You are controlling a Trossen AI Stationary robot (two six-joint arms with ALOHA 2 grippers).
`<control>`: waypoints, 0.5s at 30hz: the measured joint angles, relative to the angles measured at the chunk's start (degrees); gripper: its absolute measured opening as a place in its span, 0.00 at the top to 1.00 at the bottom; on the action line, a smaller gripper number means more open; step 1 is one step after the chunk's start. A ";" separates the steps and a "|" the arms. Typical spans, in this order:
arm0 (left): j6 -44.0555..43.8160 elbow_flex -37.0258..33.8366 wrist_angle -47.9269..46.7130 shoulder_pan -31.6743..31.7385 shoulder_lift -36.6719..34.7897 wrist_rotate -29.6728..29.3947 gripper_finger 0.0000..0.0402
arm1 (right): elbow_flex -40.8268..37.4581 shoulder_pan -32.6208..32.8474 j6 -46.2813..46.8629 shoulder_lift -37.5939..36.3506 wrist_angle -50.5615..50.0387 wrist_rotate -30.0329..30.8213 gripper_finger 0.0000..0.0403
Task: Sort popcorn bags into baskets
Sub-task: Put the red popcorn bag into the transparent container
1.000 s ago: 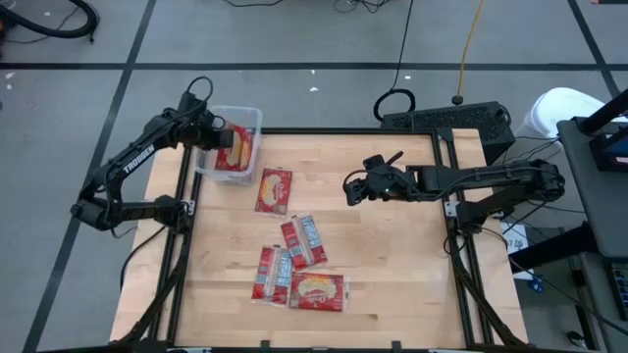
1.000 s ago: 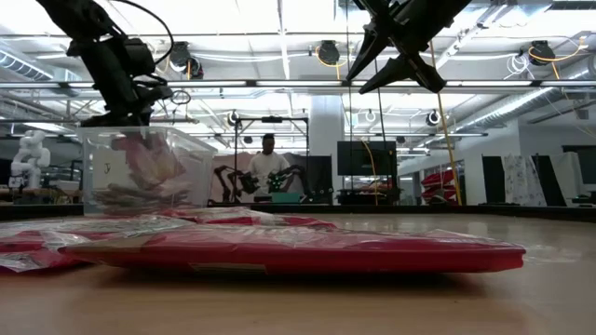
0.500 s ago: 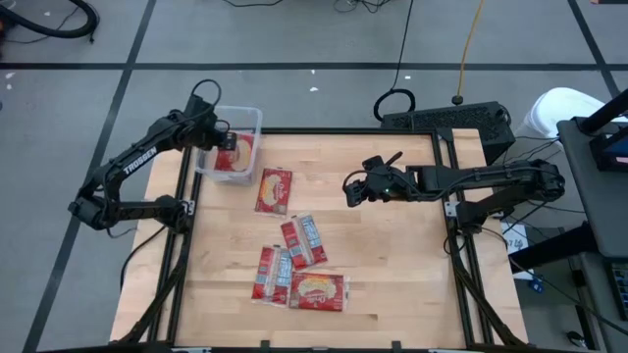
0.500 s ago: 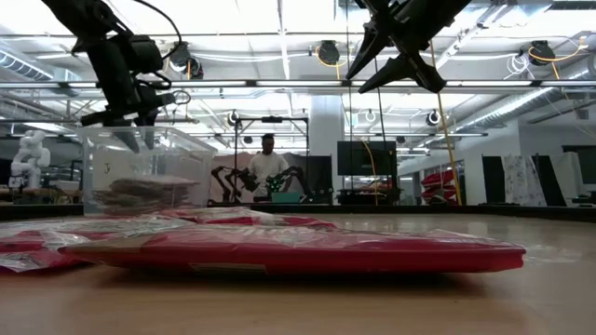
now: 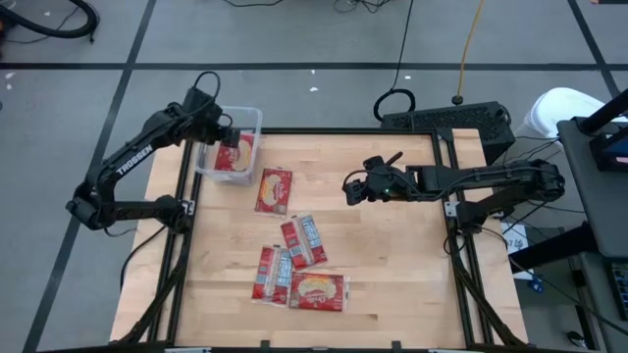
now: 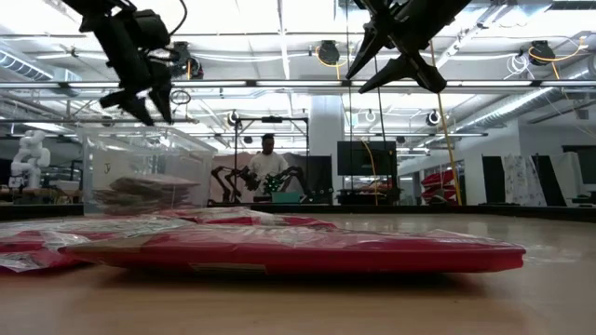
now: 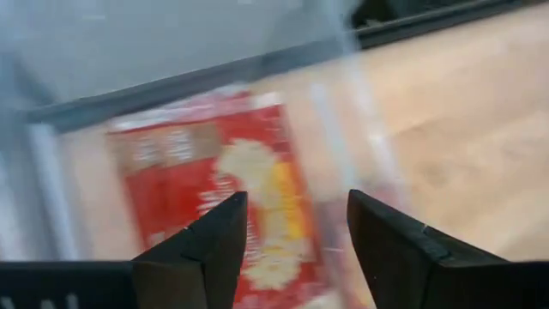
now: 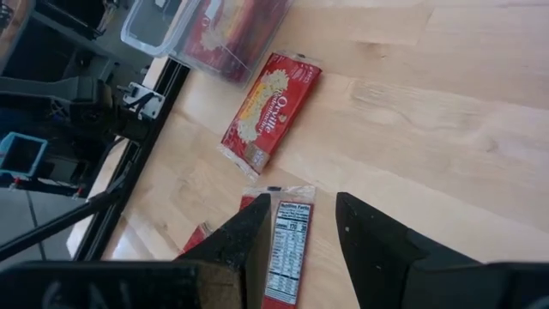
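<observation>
My left gripper point(image 6: 142, 104) hangs over the clear basket point(image 5: 228, 143) at the table's far left corner, fingers apart, holding nothing. A red popcorn bag point(image 7: 225, 204) lies flat in the basket. Four more bags on the wood: one point(image 5: 274, 190) just beside the basket, three clustered point(image 5: 299, 265) toward the near edge. My right gripper point(image 5: 351, 188) is mid-table in the air, fingers spread, empty.
</observation>
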 joint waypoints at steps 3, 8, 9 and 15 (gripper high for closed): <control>0.88 0.86 -0.22 -0.90 0.00 5.21 0.53 | 0.00 -0.08 0.61 0.00 0.00 -1.07 0.68; 1.00 1.72 -0.60 -4.28 -0.20 10.80 0.59 | 0.00 -0.09 0.74 0.00 -0.04 -1.06 0.68; 0.99 1.84 -0.70 -5.49 -0.50 11.18 0.61 | 0.00 -0.09 0.74 0.00 -0.05 -1.07 0.68; -3.05 3.54 -1.01 -14.65 -2.79 10.83 0.66 | 0.00 0.09 0.77 0.00 -1.20 -1.18 0.68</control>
